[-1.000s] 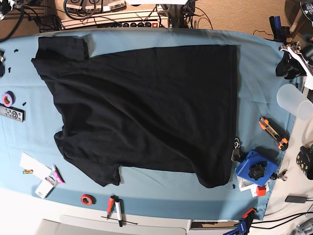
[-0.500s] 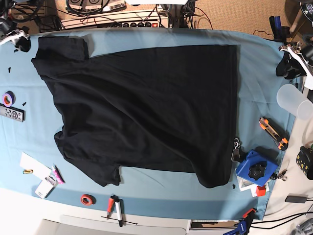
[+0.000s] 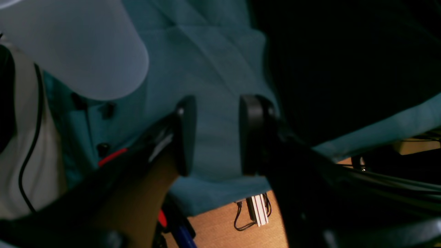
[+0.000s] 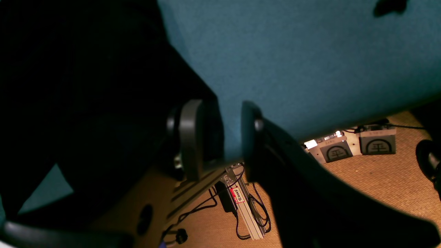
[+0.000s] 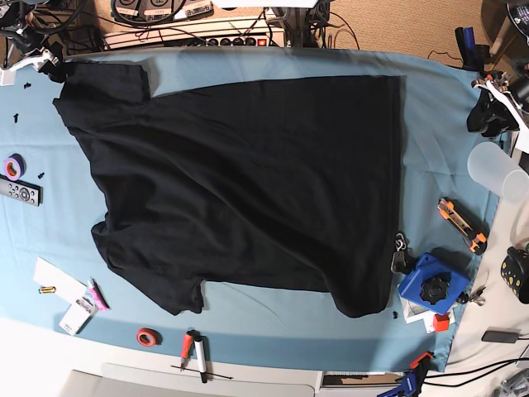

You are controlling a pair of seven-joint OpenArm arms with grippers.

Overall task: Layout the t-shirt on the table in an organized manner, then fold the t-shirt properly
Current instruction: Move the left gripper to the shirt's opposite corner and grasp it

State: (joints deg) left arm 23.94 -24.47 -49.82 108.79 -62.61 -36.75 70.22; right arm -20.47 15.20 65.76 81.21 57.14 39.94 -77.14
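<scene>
One black t-shirt [image 5: 248, 182] lies spread flat on the blue bench [image 5: 430, 149]. Two grippers are released and hold nothing: the right gripper [image 4: 217, 137] at its sleeve corner, the left gripper [image 3: 215, 134] beside one translucent cup [image 5: 498, 172].

The table [image 5: 450, 83] bears the t-shirt [image 5: 248, 182] and, seemingly, small tools [image 5: 463, 223].
</scene>
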